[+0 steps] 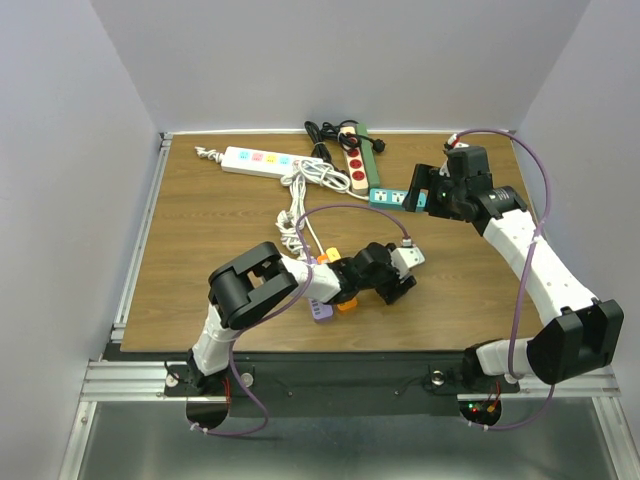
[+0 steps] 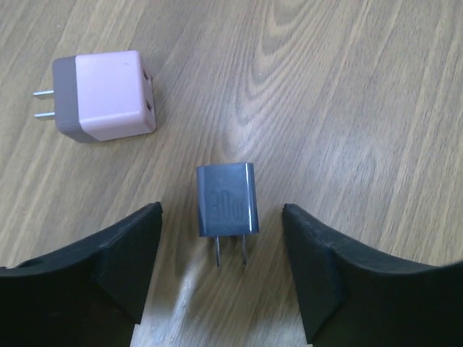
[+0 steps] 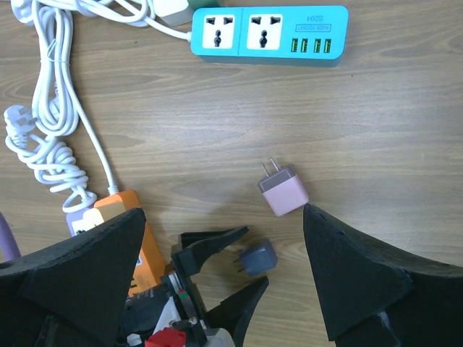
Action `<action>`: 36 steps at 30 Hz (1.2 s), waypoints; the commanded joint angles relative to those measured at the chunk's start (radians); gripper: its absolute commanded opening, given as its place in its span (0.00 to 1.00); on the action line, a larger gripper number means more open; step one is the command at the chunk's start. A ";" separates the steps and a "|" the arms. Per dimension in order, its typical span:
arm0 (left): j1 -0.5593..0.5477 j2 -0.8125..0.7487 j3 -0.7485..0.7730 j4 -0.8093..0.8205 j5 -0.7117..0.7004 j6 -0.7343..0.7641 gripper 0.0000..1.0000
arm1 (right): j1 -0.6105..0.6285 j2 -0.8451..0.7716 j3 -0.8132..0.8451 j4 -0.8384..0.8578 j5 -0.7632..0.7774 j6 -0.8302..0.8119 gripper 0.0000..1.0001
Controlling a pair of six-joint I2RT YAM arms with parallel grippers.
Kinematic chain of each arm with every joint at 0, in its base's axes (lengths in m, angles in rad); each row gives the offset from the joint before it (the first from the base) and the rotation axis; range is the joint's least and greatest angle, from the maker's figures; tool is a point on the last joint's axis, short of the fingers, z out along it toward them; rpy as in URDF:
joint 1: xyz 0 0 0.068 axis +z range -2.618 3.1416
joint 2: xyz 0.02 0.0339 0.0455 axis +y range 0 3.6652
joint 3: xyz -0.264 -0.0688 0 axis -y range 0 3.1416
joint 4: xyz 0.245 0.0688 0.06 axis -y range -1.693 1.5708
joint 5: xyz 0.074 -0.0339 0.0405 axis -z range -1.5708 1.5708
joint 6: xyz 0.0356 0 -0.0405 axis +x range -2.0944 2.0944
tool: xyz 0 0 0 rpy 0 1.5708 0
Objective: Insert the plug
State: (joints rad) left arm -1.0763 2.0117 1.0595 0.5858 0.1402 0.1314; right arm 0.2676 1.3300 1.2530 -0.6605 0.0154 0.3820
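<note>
A pink adapter [image 2: 108, 94] lies on the tabletop [image 2: 362, 87], up and left of the work and well clear of it. The left tool [image 2: 221, 213] is low over the wood, moderately wide and holding nothing. The small dark plug [image 2: 226, 199] lies flat between its fingers [image 2: 130, 246], touching neither, with its prongs pointing back toward the wrist.

That direction is the main hazard. A squeeze here would likely grip the plug with its prongs facing the arm, so it would need turning before it meets a socket. The smooth case could also twist or skid if one finger lands first.

Further right, the right tool [image 3: 223, 211] hangs wide and empty. The teal power strip [image 3: 269, 35] lies beyond it, unbraced, so I expect it could slide under a push.
</note>
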 commanded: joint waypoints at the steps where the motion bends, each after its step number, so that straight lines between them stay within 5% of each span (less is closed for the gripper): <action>1: -0.004 0.007 0.059 0.037 0.019 0.011 0.72 | -0.007 -0.005 -0.001 0.038 -0.011 -0.003 0.94; 14: -0.002 -0.094 -0.033 0.034 -0.042 0.002 0.00 | -0.018 -0.046 -0.029 0.004 -0.106 -0.008 0.95; 24: 0.047 -0.450 -0.257 0.074 -0.062 -0.098 0.00 | -0.051 -0.046 -0.001 -0.047 -0.353 0.000 0.95; 31: 0.130 -0.640 -0.346 0.130 0.012 -0.127 0.00 | -0.051 -0.011 -0.003 -0.050 -0.757 -0.018 0.89; 36: 0.159 -0.725 -0.417 0.194 0.079 -0.173 0.00 | -0.050 0.008 -0.015 -0.047 -0.890 -0.040 0.86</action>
State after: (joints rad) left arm -0.9184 1.3441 0.6647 0.6842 0.1539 -0.0097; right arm 0.2218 1.3315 1.2110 -0.7109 -0.6956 0.3706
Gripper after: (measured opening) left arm 0.435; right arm 0.873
